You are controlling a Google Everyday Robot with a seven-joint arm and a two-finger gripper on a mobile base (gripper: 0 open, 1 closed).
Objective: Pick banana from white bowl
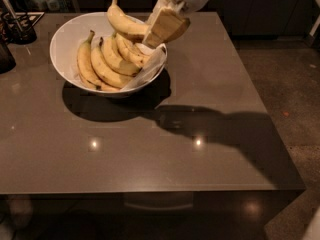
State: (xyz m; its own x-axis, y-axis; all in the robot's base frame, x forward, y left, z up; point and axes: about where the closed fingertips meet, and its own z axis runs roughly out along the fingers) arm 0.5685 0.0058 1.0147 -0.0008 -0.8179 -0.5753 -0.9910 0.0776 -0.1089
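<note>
The white bowl (67, 49) stands at the table's back left, with crumpled white paper lining and several slim yellow bananas (102, 66) lying in it. My gripper (152, 31) hangs over the bowl's right side, shut on the banana (125, 24). This banana is plump, curved and yellow, with its long brownish stem pointing up. It is lifted clear above the other bananas, its right end between my tan fingers (167, 26).
The dark brown table (200, 84) stretches to the right and front of the bowl. A dark holder with utensils (17, 26) stands at the back left corner. The floor (280, 74) lies to the right of the table edge.
</note>
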